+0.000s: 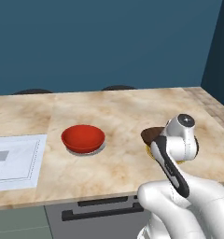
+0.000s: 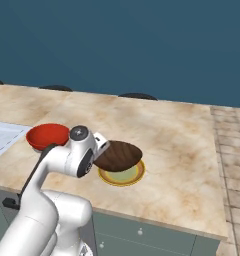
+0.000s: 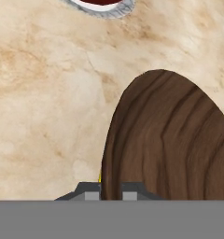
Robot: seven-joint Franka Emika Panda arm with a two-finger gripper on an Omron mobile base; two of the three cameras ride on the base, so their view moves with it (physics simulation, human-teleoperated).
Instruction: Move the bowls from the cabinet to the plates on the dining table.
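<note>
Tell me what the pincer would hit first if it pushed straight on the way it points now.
Probably the yellowish plate: the pincer, shut on the brown bowl, points down at it. Depth is unclear.

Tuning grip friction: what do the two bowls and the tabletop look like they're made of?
Brown bowl: looks like wood, with dark curved grain lines and a matte finish. Red bowl: uniform colour and a soft sheen, likely glazed ceramic or plastic; can't tell which. Dining table: beige top with brown veins, apparently marble or a marble-pattern laminate.
</note>
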